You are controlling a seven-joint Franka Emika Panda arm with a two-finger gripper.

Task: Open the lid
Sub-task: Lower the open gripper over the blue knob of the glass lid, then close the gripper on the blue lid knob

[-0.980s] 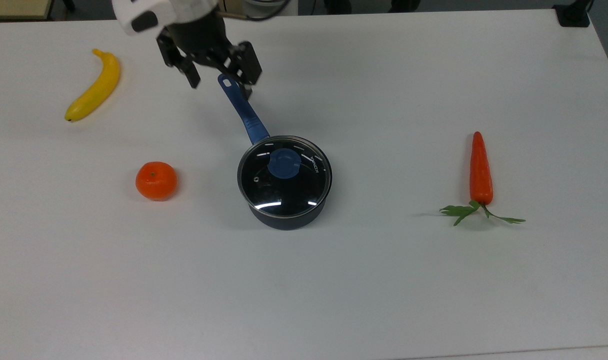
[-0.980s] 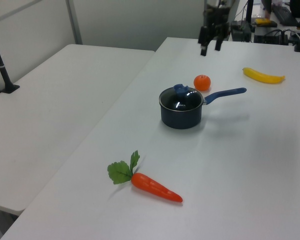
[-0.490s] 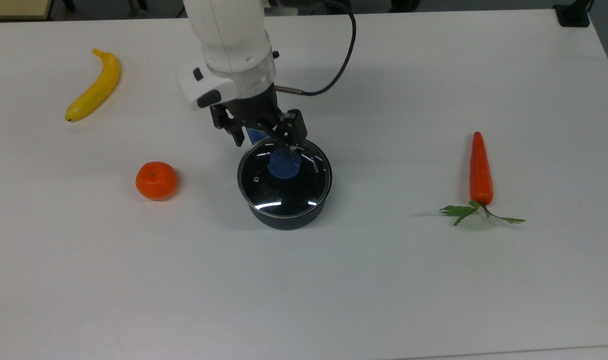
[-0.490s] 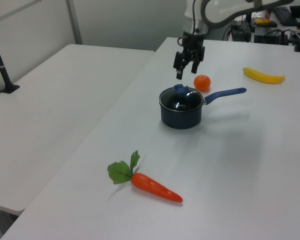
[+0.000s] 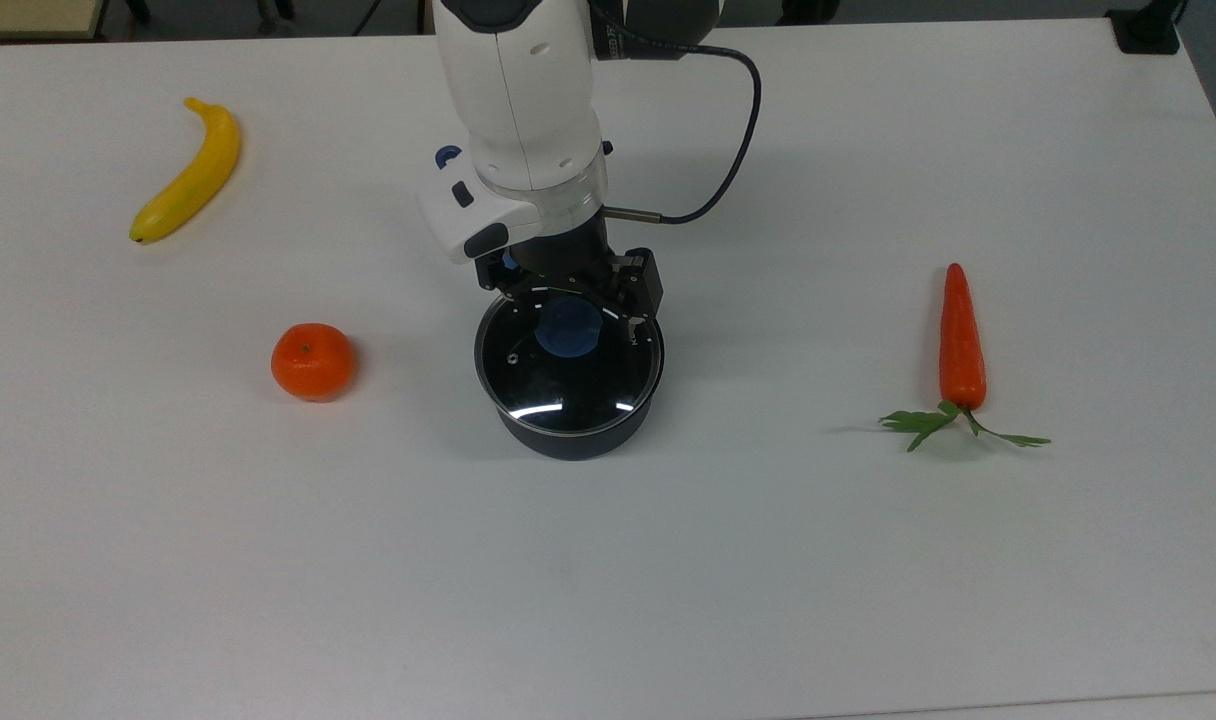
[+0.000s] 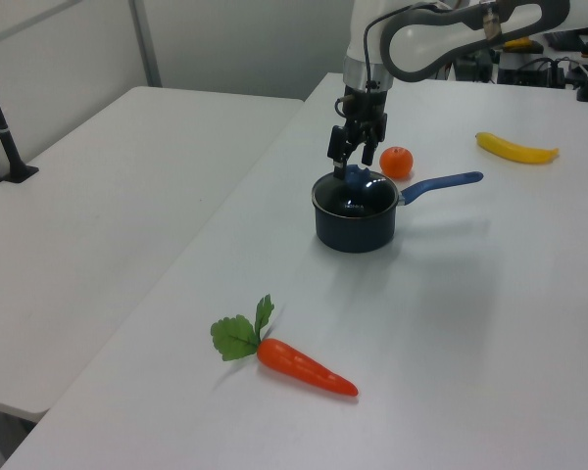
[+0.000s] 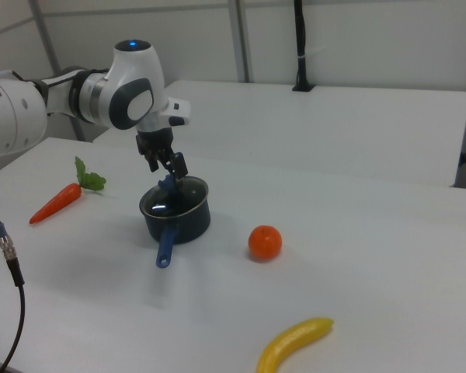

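We see the lid (image 5: 568,362) sitting closed on the saucepan (image 5: 573,435) at the middle of the bench (image 5: 768,560). Its blue knob (image 5: 568,328) lies directly under our gripper (image 5: 571,296), toward 12 o'clock in the top view; the fingers (image 5: 636,318) stand open on both sides of it.

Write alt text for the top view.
A white robot arm's open gripper hangs over the blue knob of the glass lid, which sits on a dark saucepan mid-table. At the top view's left lie a banana and an orange; at its right, a carrot.
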